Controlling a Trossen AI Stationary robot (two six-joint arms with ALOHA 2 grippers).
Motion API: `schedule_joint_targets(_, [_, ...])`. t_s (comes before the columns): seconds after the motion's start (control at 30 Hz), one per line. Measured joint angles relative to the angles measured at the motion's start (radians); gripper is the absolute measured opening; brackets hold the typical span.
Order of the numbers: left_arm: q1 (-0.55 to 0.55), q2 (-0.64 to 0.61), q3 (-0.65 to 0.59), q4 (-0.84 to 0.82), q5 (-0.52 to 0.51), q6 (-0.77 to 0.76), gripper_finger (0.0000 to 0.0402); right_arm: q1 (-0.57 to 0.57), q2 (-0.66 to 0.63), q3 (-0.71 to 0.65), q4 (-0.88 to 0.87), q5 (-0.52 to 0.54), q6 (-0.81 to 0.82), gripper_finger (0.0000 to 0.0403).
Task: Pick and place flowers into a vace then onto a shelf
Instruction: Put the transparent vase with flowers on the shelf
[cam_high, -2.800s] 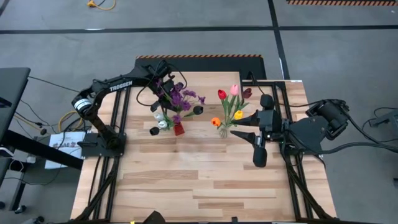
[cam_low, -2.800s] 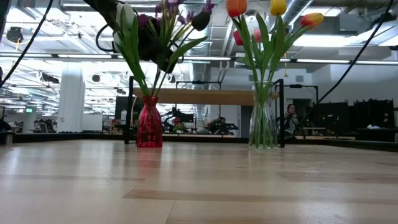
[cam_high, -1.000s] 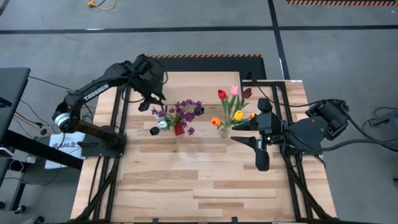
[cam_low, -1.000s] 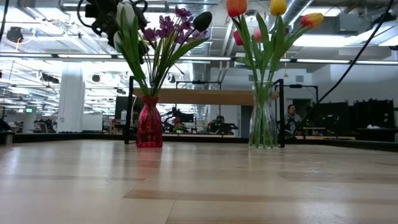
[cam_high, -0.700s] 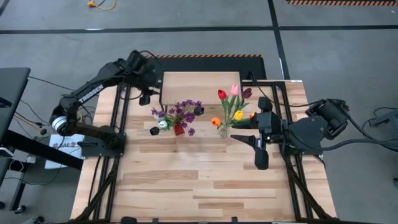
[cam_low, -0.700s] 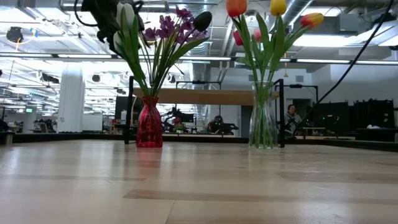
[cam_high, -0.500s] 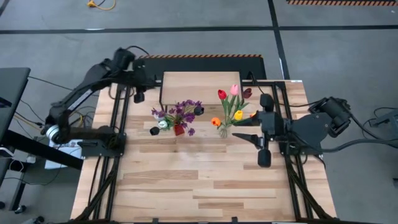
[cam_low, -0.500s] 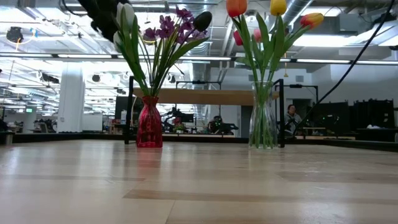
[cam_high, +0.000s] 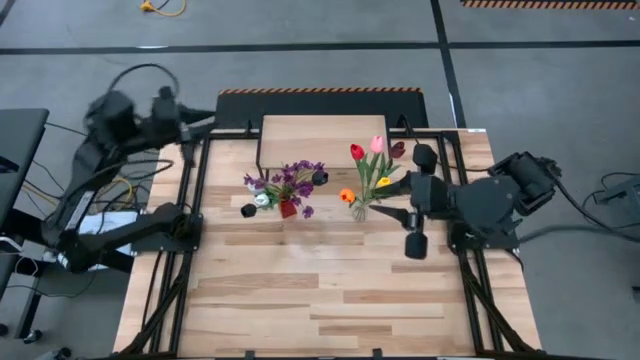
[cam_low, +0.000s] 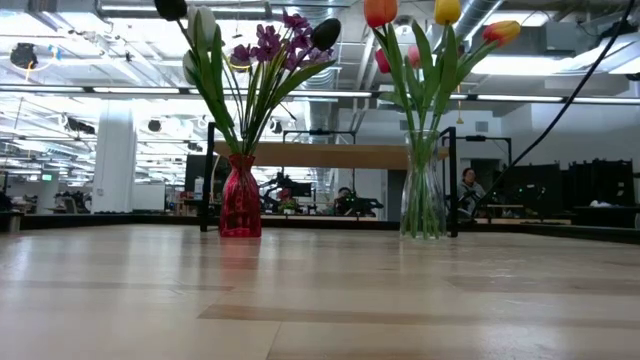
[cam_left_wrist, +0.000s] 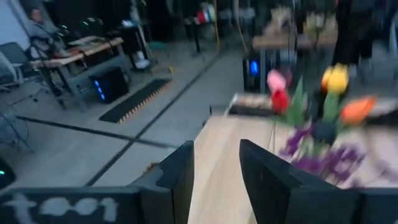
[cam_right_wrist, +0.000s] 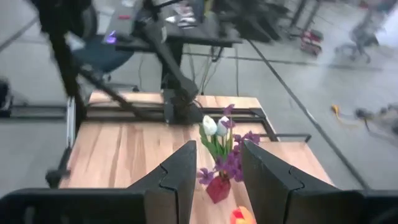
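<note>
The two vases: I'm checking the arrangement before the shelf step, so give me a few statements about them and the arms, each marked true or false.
1. The red vase holds the purple sprig. True.
2. The clear glass vase is empty. False: it holds orange, yellow, red and pink tulips.
3. Both vases stand on the shelf. False: they stand on the tabletop in front of it.
4. The left gripper holds a flower. False: nothing is between its open fingers, and that arm is out past the table's edge.
5. The right gripper is open, holding nothing. True.
</note>
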Motion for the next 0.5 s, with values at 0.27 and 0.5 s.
schedule_joint_targets(0.27, [0.000, -0.186, 0.000, -0.101, 0.085, -0.206, 0.0119, -0.090, 0.008, -0.002, 0.075, -0.066, 0.074, 0.0118])
schedule_joint_targets(0.5, [0.000, -0.297, 0.000, -0.216, 0.220, -0.237, 0.0119, -0.120, 0.029, -0.003, 0.326, -0.138, 0.176, 0.0118])
